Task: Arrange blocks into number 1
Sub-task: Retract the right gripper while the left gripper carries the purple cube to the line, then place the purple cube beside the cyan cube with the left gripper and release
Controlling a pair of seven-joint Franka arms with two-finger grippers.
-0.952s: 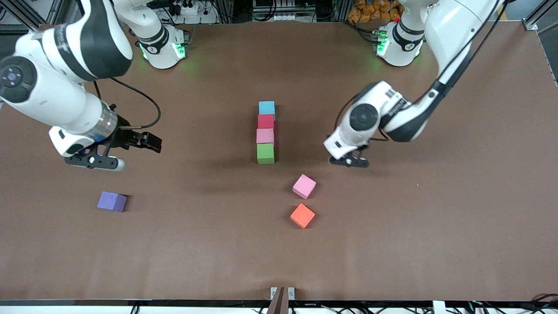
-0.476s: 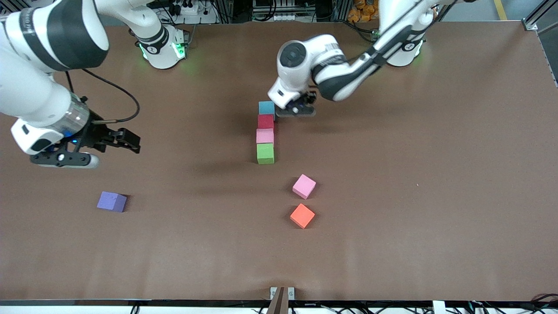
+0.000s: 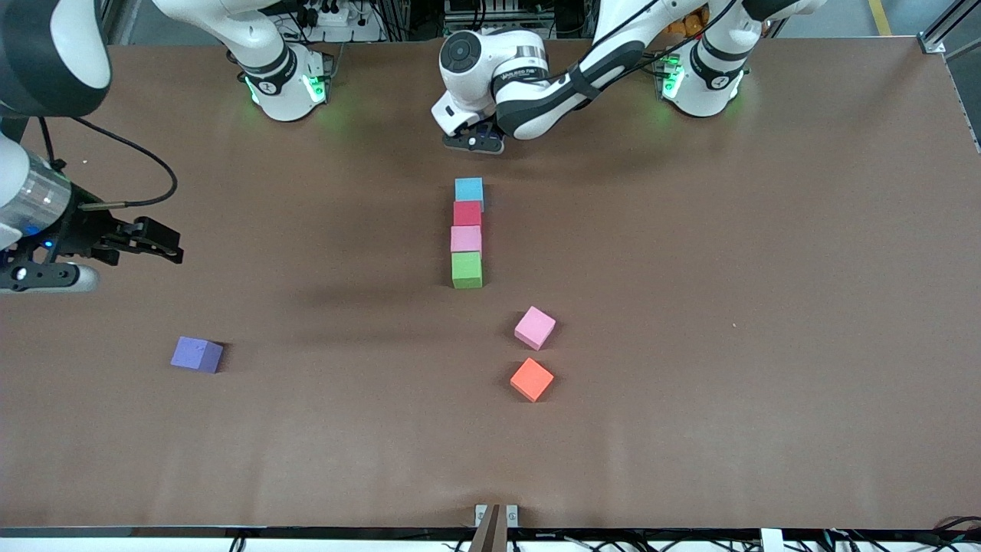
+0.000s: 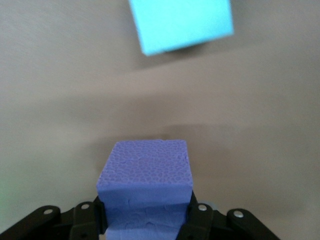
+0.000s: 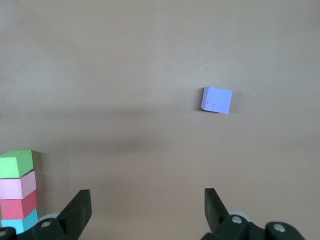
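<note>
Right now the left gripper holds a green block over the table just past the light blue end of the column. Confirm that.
Not quite: the block clamped in the left gripper is purple, not green, as the left wrist view shows. The rest stands: it hangs over the table just past the light blue block that ends the column.

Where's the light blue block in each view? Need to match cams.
Front view: light blue block, column's end farthest from the camera, by the left gripper.
Left wrist view, on the table ahead of the purple block that gripper holds.
Right wrist view, column's end, touching the red block.
Shared landmark: red block, front and right wrist only.
</note>
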